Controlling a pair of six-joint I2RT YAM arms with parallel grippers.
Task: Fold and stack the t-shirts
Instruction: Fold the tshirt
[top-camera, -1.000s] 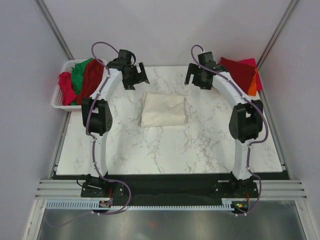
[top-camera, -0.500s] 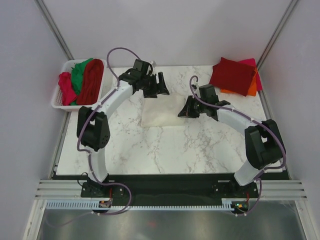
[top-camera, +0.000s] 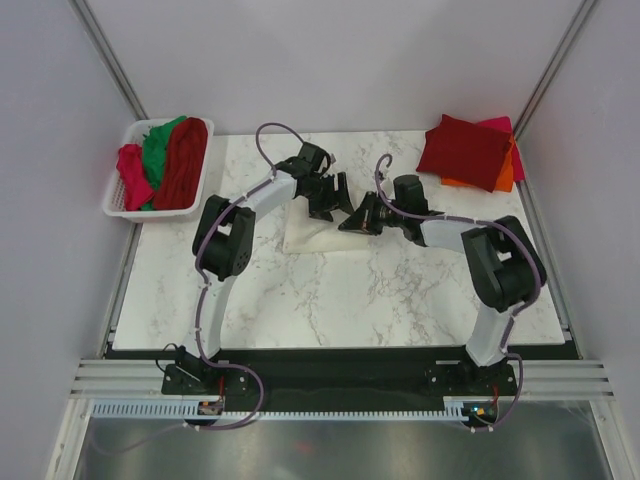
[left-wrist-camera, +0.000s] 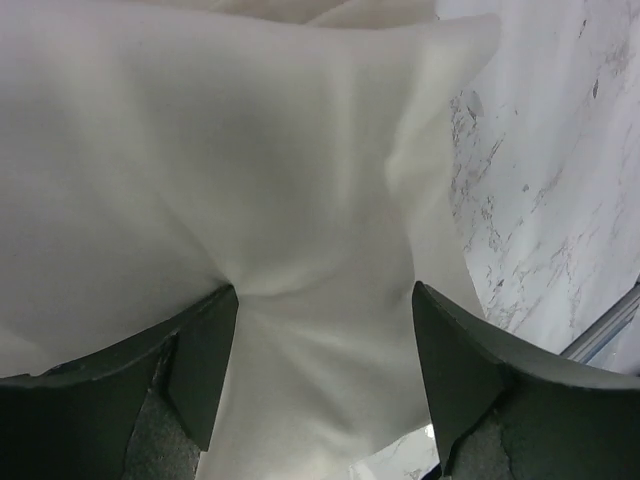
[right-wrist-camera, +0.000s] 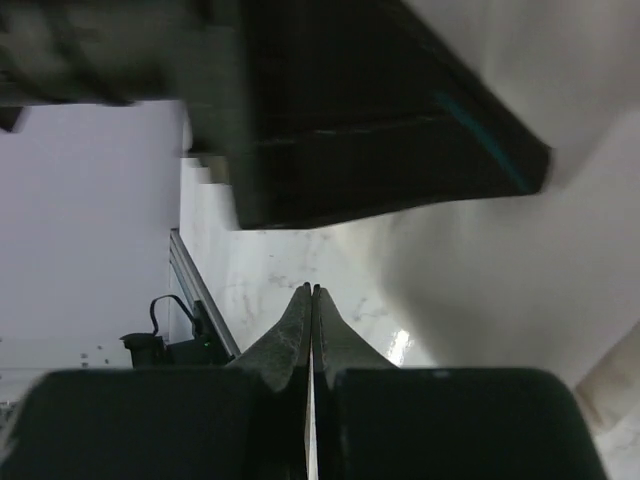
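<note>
Both arms are now drawn inward over the folded white t-shirt (top-camera: 308, 238) at the middle of the counter (top-camera: 300, 300), the left claw (left-wrist-camera: 325, 305) spread wide on the cloth, the right claw (right-wrist-camera: 312, 295) closed, nothing seen held. Should only the top layer be pinched, the fold may be dragged open.

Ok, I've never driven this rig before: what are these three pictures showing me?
Two robot arms, each ending in a two-finger gripper, work over a white marbled table. The overhead view looks down from behind them; the other two come from a camera on each wrist. A folded cream-white t-shirt lies mid-table. A white plastic basket of crumpled red and green garments sits far left, and a stack of folded red and orange shirts far right. The left gripper is open, fingers astride the cream cloth. The right gripper is shut, nothing visible between its fingers.
</note>
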